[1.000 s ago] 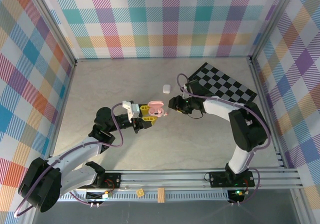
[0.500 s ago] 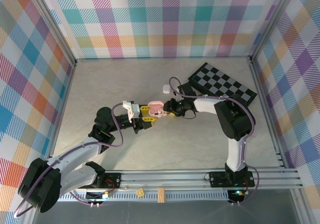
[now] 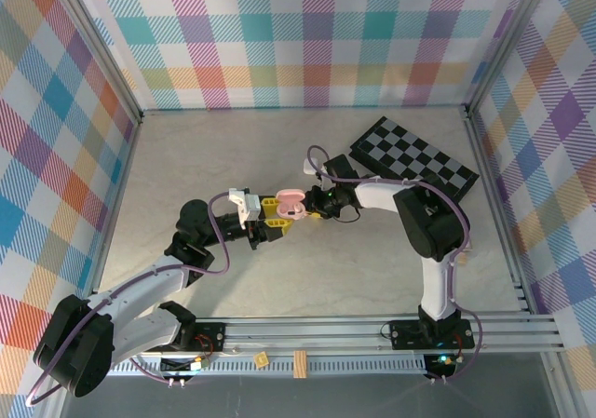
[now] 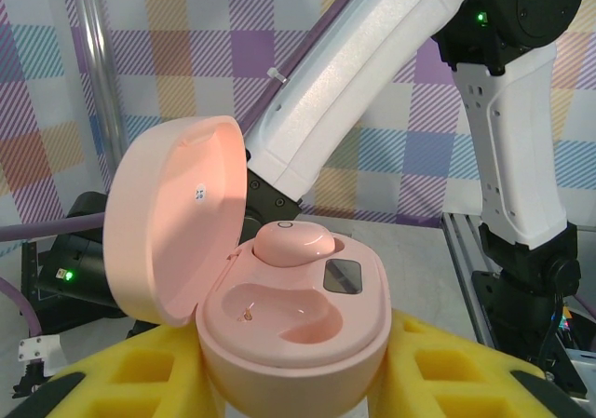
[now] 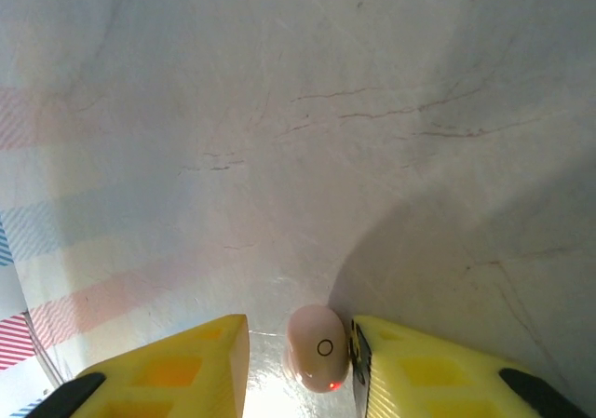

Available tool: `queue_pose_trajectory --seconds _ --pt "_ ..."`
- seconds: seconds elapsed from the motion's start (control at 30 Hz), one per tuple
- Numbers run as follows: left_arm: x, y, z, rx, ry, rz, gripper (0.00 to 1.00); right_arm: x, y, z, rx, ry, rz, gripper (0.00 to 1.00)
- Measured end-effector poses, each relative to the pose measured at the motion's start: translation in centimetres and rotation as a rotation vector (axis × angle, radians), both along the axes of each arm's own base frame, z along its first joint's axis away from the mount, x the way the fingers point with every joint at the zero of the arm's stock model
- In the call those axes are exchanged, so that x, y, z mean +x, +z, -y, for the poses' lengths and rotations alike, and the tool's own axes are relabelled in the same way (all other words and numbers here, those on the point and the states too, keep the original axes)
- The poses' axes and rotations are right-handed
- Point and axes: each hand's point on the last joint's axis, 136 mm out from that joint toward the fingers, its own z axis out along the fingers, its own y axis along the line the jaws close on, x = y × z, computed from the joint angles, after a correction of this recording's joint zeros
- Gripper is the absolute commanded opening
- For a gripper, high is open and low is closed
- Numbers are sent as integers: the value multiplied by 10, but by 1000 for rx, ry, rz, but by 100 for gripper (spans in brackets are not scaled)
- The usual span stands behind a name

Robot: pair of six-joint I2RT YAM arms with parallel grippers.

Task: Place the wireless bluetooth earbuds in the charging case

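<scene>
Left tool: my left tool (image 3: 277, 211) is clamped on the pink charging case (image 4: 298, 343), with the lid (image 4: 172, 218) swung open and the mouth facing up.
Case contents: a seated earbud (image 4: 293, 243) fills the far well. The near well (image 4: 279, 311) is bare, so that's my target.
Right tool: my right tool (image 5: 298, 330) has its fingers slightly apart around the loose earbud (image 5: 317, 348). It touches one pad and a sliver of gap shows at the other, so I cannot tell if it's truly pinched.
Where the bud is: on the tabletop (image 5: 279, 111). From overhead, the right tool sits just beside the case.
Doing it well: I'd confirm the pinch first, then come over the bare well from the side away from the lid. Lower straight and let go only once it beds. The left tool holds the case level.
Bud pointing: ringed outer face toward the wrist camera, red light at the near end. The long axis looks to run along the fingers. The stem is hidden.
Case axis: its long side runs along the left fingers, with the lid standing on the left in the wrist view.
</scene>
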Motion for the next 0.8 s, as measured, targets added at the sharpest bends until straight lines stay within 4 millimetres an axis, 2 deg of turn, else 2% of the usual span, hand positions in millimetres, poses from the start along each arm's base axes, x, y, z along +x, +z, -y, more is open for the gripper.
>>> queue_pose_trajectory --seconds 0.27,0.8 --pt "0 -3 0 4 0 -7 36 1 -4 0 -10 1 -7 24" --pt "0 -5 0 12 2 -1 36 0 0 1 -29 4 13 18"
